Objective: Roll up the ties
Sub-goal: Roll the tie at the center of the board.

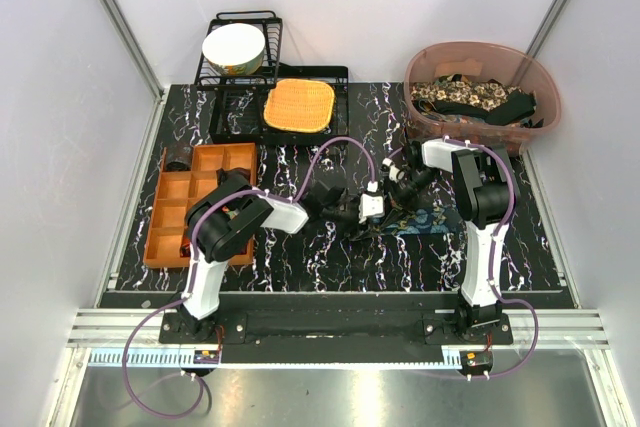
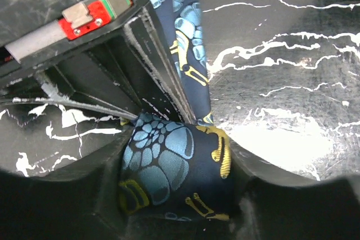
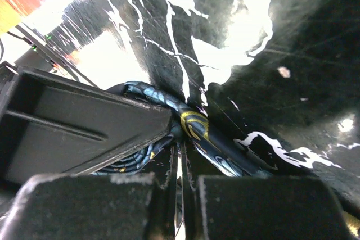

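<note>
One part-rolled tie (image 2: 166, 158) fills the left tool (image 2: 175, 195) (right tool (image 3: 181, 145) adjoining).

No lettering, brand, label or number is legible in any of the three views. A pale strip (image 1: 300, 357) along the metal rail at the near edge of the table, below the arm bases, bears evenly spaced dark marks too small to read as figures. A small red-and-green block (image 2: 93, 12), upper left of the left wrist view, shows colour only.
</note>
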Controlling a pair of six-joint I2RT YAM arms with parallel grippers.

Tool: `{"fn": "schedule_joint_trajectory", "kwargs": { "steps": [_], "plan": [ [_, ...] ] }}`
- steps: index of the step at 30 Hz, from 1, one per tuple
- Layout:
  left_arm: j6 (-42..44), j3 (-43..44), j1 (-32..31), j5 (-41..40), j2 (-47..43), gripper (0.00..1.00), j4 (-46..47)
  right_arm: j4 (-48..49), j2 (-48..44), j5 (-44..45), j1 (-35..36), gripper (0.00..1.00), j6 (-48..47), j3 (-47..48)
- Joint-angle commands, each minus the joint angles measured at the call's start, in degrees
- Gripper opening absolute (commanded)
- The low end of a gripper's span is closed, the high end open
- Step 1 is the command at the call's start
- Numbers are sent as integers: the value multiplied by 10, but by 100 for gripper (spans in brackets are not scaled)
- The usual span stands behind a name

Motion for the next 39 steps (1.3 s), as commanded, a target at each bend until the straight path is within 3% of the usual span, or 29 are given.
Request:
{"fn": "schedule_joint_trajectory", "kwargs": {
  "steps": [1,6,9,12,16,26,29,33,39],
  "plan": [
    [36,-2,-4,-26,4,44,-69,51,28,107,6,0,-33,-8],
    [36,3,5,-35,-3,24,-129,26,16,71,7,0,-47,0],
    [35,2,15,-33,-1,13,-162,0,-9,14,1,13,-72,16],
    [37,2,26,-18,2,9,-196,-3,-58,-20,-21,28,-81,21],
    [60,-10,33,13,2,8,-221,5,-85,-16,-40,33,-89,25],
    [86,6,37,26,-15,8,-276,42,-38,58,-39,25,-83,-25],
    [53,12,43,18,-24,14,-274,52,-35,75,-36,24,-77,-34],
    [-58,4,63,40,-56,20,-218,51,-26,89,-33,23,-56,-27],
    [-72,5,62,6,-71,20,-219,47,-23,96,-32,21,-48,-20]
  ]
}}
